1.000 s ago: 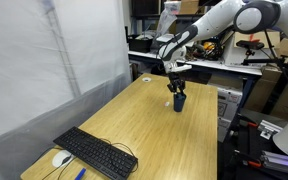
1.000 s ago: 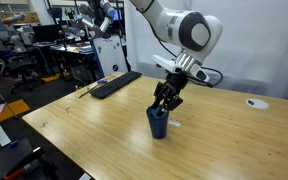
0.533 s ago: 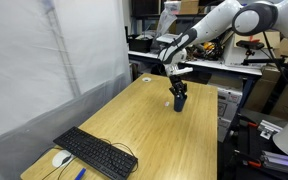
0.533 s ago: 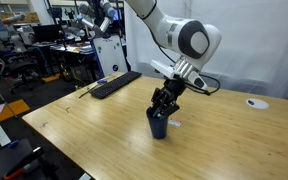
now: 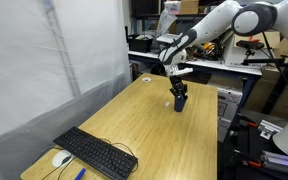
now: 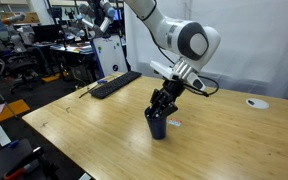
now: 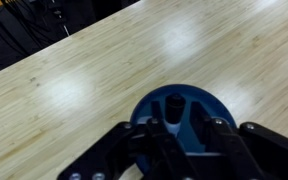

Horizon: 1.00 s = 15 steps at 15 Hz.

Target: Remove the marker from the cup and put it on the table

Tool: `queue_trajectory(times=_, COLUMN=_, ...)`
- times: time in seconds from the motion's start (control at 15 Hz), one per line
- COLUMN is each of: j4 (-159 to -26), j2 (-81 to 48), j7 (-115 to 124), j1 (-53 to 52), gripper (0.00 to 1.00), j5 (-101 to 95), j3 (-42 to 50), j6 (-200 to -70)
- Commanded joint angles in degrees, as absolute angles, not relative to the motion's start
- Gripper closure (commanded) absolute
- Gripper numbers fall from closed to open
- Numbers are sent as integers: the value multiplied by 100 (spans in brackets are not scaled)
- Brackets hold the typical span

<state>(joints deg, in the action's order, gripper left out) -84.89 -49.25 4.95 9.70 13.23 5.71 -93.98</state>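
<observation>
The dark navy cup (image 5: 181, 102) stands on the light wood table (image 5: 144, 130), also seen in an exterior view (image 6: 157, 127). In the wrist view the cup (image 7: 199, 104) lies straight below me, with the marker (image 7: 174, 103) upright inside it, its dark end facing the camera. My gripper (image 7: 189, 138) hangs directly over the cup, its jaws open and straddling the marker, which sits close to one finger (image 7: 158, 135). Both exterior views show the gripper (image 5: 178, 92) (image 6: 164, 104) down at the cup's rim.
A black keyboard (image 5: 96, 153) and a white disc (image 5: 61, 158) lie at one end of the table. A small white disc (image 6: 254, 102) sits near another edge. A small pale object (image 6: 174, 124) lies beside the cup. Cluttered workbenches (image 5: 199, 60) stand behind.
My gripper has stayed at the cup's rim, the fingers now around the marker. The cup has not moved.
</observation>
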Motion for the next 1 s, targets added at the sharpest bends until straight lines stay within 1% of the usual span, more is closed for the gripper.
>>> queue_trajectory(times=0.0, j4=-8415, j2=-4924, j7=605, j1=1068, gripper=93, j5=1466, j3=488, j6=-9210)
queue_trajectory(times=0.07, j4=-8409, j2=-4928, j7=613, j1=1068, gripper=100, j5=1471, j3=488, j6=-9207)
queue_trajectory(times=0.2, j4=-8390, j2=-4936, j7=639, j1=1072, gripper=95, j5=1489, j3=489, j6=-9197)
queue_trajectory(times=0.67, j4=-8420, j2=-4589, j7=762, j1=1058, gripper=95, j5=1530, j3=524, j6=-9144)
queue_trajectory(times=0.93, j4=-8350, j2=-4232, j7=921, j1=1049, gripper=95, j5=1524, j3=541, j6=-8837)
